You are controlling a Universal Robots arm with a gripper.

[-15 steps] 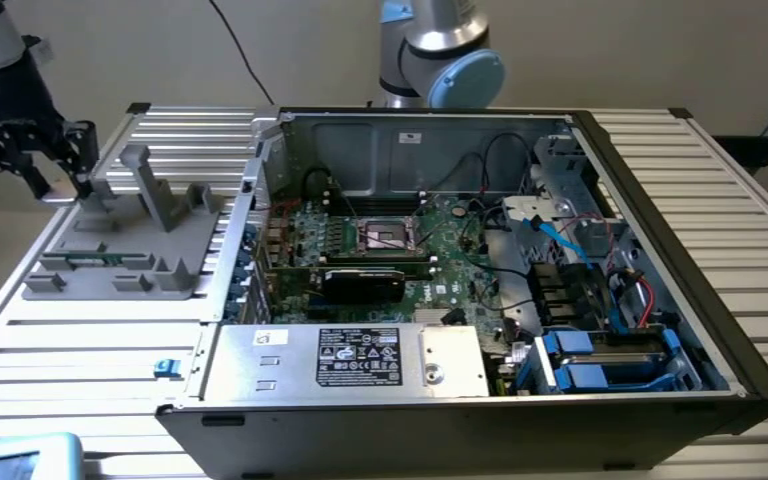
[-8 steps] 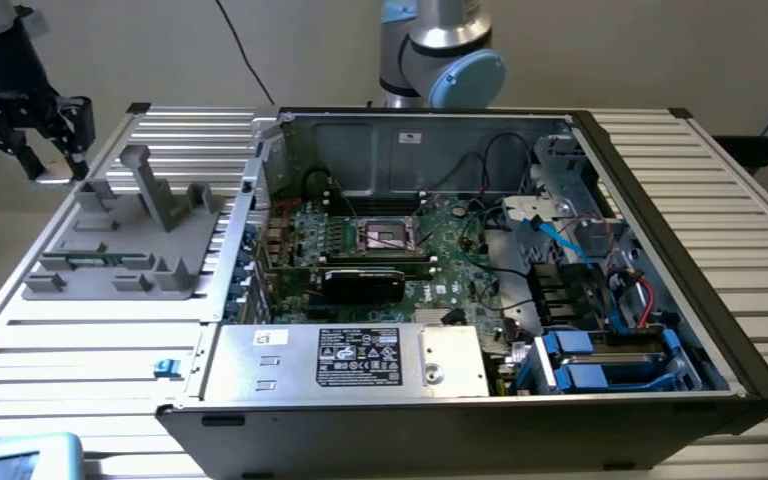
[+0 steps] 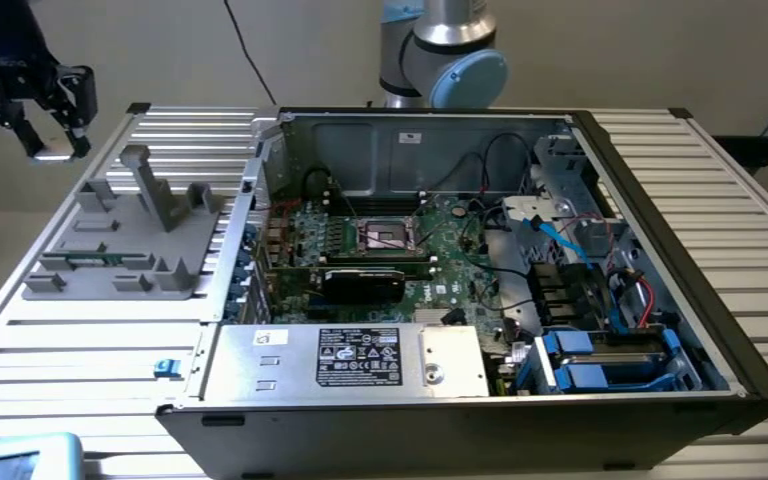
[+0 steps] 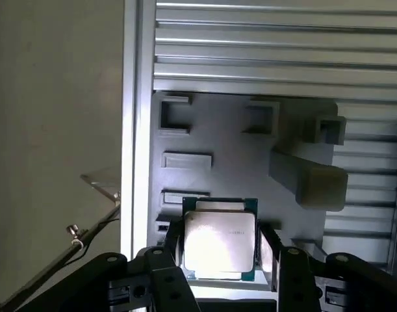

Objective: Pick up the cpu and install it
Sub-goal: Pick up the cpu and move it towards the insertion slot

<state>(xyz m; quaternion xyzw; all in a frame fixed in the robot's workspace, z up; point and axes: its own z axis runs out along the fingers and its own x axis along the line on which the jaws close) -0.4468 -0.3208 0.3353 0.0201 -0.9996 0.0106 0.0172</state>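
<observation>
— what have you got in your pincer (image 3: 48, 140)?

— the cpu (image 4: 219, 240). my pincer stands fairly wide, closed on the chip's two opposite edges, with a finger (image 4: 271, 250) pressed to each side. its dull metal top faces my wrist camera and catches a bright glare, and a thin green rim shows round it.

— and where does that put it?

— up in the air, clear of everything. in the exterior view i hang at the far left, above the grey holder (image 3: 117, 235) that lies on the slatted table (image 3: 704, 160). from my wrist i see that holder's pockets and posts below the chip, and the table's edge rail beside it.

— is it touching the holder?

— no, the chip is apart from it, carried only by my fingers.

— what about the computer?

— the open computer case (image 3: 651, 200) lies on the table to the exterior view's right of the holder, well apart from me. inside it is the green motherboard (image 3: 451, 250), with the square socket (image 3: 387, 236) near its middle, frame open and bare. just nearer the camera sits a black card (image 3: 364, 283), then the silver box with a black label (image 3: 344, 358). blue drive bays (image 3: 584, 360) fill the case's corner at the exterior view's lower right.
</observation>
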